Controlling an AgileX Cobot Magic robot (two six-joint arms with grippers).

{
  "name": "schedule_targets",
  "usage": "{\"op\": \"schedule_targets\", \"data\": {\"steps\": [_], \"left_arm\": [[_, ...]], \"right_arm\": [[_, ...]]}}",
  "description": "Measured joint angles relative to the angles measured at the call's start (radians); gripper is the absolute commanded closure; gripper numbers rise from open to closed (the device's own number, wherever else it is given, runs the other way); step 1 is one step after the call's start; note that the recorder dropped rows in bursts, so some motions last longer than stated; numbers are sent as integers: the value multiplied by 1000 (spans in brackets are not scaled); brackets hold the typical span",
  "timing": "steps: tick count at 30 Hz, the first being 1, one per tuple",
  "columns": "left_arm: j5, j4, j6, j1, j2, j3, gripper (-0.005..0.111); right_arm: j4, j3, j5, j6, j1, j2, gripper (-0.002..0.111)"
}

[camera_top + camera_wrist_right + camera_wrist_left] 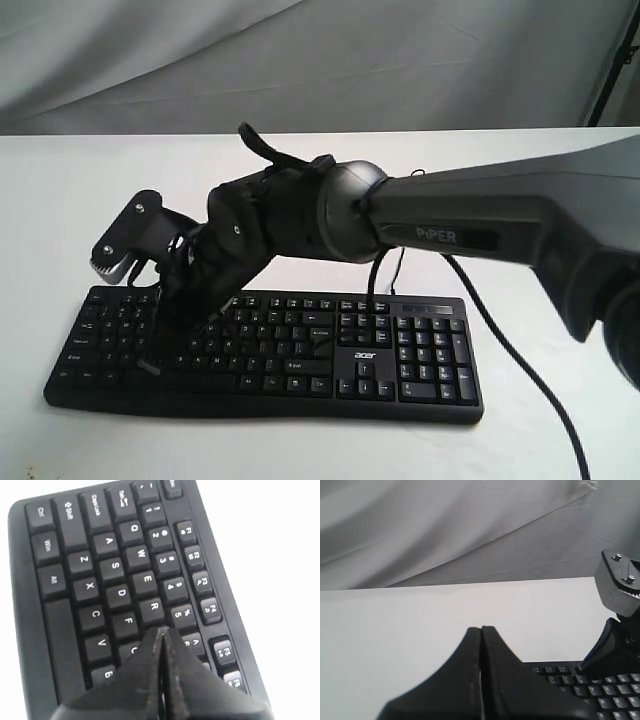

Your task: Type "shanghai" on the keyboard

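Observation:
The black keyboard (400, 352) with its white "acer" logo lies on the white table, its thin black cable (505, 345) trailing off the back edge behind my right arm. My right arm reaches across to the keyboard's left half. The right gripper (172, 328) is shut and empty and points down at the letter keys. In the right wrist view its tip (161, 630) sits over the keyboard (100, 555) just past R and F, hiding the keys beneath; whether it touches one I cannot tell. The left gripper (481, 628) is shut and empty, above bare table beside the keyboard (600, 690) corner.
The white table (60, 180) runs back to a grey cloth backdrop (300, 60). The right arm's grey camera mount (130, 235) juts out over the keyboard's left end and shows in the left wrist view as a camera mount (620, 582) too.

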Motion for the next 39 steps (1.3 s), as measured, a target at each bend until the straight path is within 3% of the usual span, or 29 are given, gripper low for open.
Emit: {"op": "schedule_targets", "data": {"steps": [7,16,39], "left_arm": [[0,0,0,0,0,0,107],[0,0,0,0,0,0,107],[0,0,0,0,0,0,107]], "right_arm": [[84,-240,106,-54,0,108,108],[85,-421,185,-56,47,235,108],[85,-450,186,-37,52,279,108]]}}
